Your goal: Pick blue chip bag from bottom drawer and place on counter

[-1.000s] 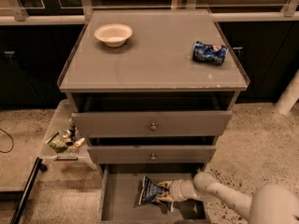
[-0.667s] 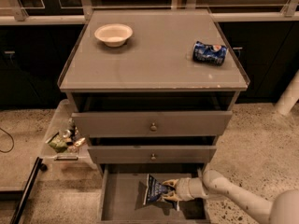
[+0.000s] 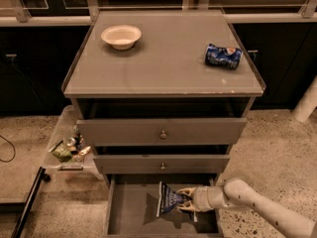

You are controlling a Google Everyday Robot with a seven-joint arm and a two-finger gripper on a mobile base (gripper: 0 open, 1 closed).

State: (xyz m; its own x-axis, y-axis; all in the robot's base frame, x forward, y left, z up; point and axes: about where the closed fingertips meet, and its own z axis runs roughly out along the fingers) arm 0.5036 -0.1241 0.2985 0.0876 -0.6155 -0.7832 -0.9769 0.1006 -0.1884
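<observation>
- The hand (image 3: 184, 200) sits in the lower centre of the frame, inside the open bottom drawer (image 3: 130, 214). It is carried by a white arm (image 3: 267, 211) that comes in from the lower right corner.
- Its two pale fingers (image 3: 186, 191) lie one above and one below the right edge of the blue chip bag (image 3: 168, 198), closed on it in a grip.
- The blue chip bag hangs from the grip above the floor in the right half of the drawer. Its dark blue face with white lettering is turned toward the camera, and a dark shadow falls on the drawer floor just to its left.
- The bottom drawer is pulled out toward the bottom of the frame, and the left part of its flat grey floor is bare.
- Above it are the middle drawer (image 3: 161, 163) and the top drawer (image 3: 162, 132), each with a small round knob. Both are partly out, with a dark gap over each front.
- The counter (image 3: 168, 68) fills the upper middle of the frame.
- A white bowl (image 3: 121, 36) rests upright near the counter's upper left corner. A crushed blue can (image 3: 224, 56) lies on its side near the right edge, well apart from the bowl.
- At the middle left of the frame, beside the cabinet, a low tray (image 3: 67, 145) holds small items too small to name.
- A white post (image 3: 308, 103) leans in at the right edge of the frame.
</observation>
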